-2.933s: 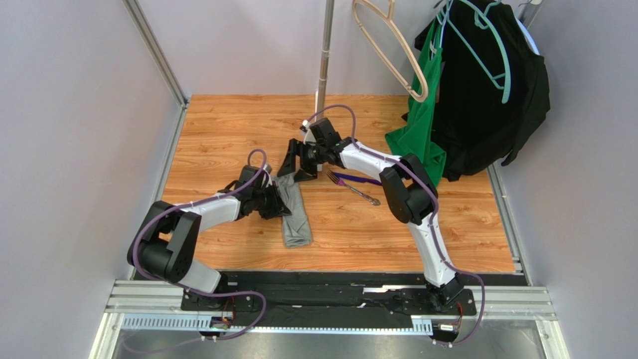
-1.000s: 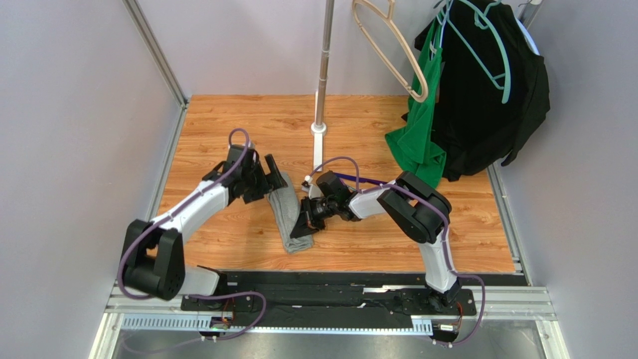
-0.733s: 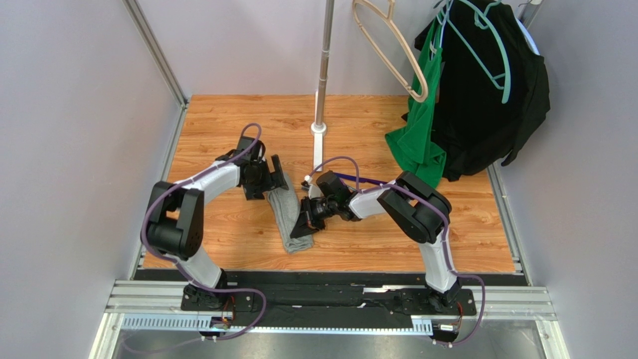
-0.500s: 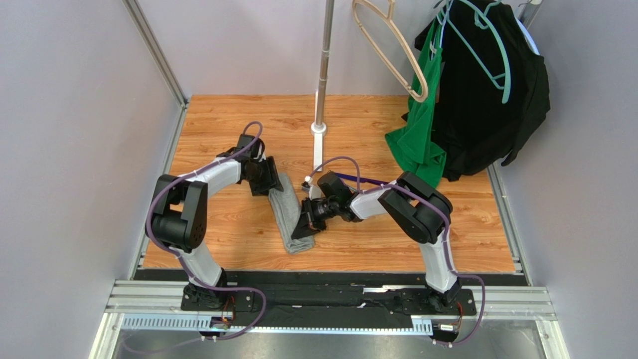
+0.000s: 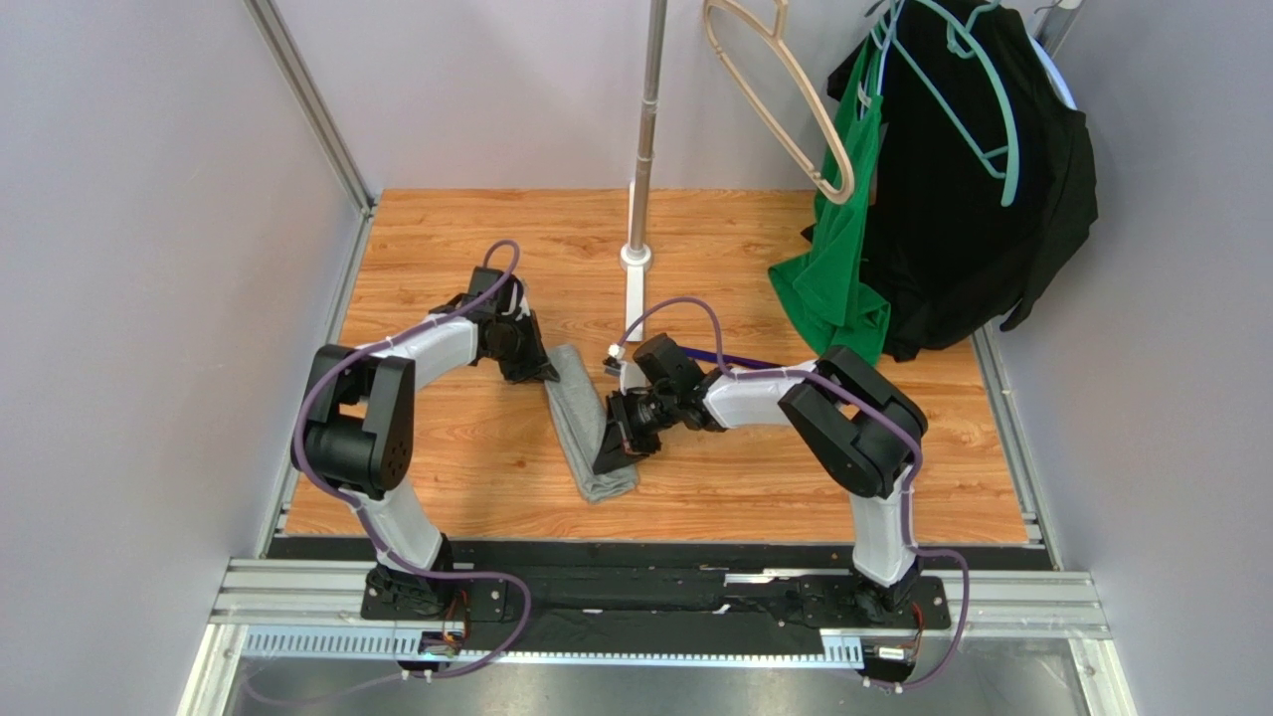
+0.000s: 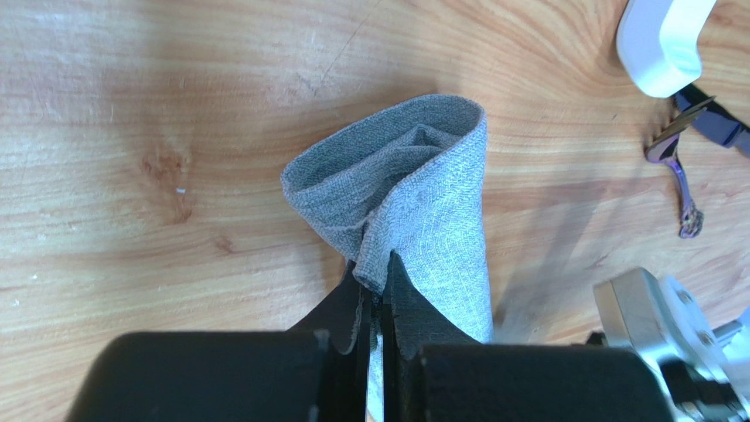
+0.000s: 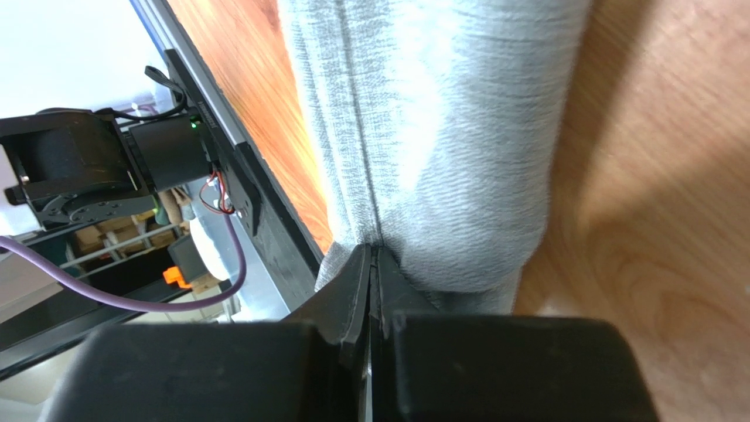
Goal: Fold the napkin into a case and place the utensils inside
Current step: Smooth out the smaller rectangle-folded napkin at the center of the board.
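The napkin (image 5: 580, 422) lies on the wooden table as a narrow layered grey strip, the case shape. At its far end my left gripper (image 5: 543, 364) is shut, pinching a raised fold of the napkin (image 6: 440, 202) between the left gripper's (image 6: 378, 268) tips. My right gripper (image 5: 616, 448) is shut on the strip near its near end, and in its wrist view the napkin (image 7: 440, 132) bulges above the right gripper (image 7: 372, 255). The silvery fork (image 6: 676, 171) and the dark purple utensil (image 6: 722, 130) lie to the right. The purple utensil (image 5: 743, 361) peeks out behind my right arm.
A metal pole on a white base (image 5: 638, 254) stands at the back middle. A green garment (image 5: 837, 269) and a black garment (image 5: 971, 179) hang at the back right beside a beige hanger (image 5: 777, 90). Grey walls flank the table, and a metal rail (image 5: 658, 597) runs along the front.
My left gripper has gone from open to shut on the napkin's far end. The right gripper stayed shut on the napkin and shifted slightly right, and the strip straightened a little.
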`<action>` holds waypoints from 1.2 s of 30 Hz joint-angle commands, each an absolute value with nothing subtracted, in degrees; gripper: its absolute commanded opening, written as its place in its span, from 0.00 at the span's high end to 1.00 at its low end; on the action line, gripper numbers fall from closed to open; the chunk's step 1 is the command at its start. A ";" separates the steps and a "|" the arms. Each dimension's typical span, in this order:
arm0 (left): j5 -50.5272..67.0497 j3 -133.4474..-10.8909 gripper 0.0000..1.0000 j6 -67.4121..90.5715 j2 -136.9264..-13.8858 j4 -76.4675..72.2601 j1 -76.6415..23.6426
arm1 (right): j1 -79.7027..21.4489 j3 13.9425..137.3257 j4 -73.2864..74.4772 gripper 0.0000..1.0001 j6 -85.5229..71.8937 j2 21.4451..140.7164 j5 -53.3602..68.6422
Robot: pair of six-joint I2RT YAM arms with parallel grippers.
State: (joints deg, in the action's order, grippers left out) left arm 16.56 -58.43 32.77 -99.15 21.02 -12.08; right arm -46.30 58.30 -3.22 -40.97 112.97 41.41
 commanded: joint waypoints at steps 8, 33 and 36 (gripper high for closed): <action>15.47 -55.02 1.00 38.40 -98.44 11.52 -11.43 | -48.08 57.76 3.35 0.99 -35.60 115.13 40.26; 19.75 -64.07 0.44 29.71 -93.25 24.96 -9.58 | -45.18 52.82 6.07 1.00 -29.44 113.82 35.51; 21.61 -64.51 0.45 30.50 -95.09 23.83 -9.58 | -45.18 52.91 5.98 1.00 -29.44 113.99 35.86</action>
State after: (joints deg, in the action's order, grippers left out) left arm 17.10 -62.33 31.51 -93.36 24.58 -9.85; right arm -45.45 55.22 -1.15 -33.39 111.22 42.19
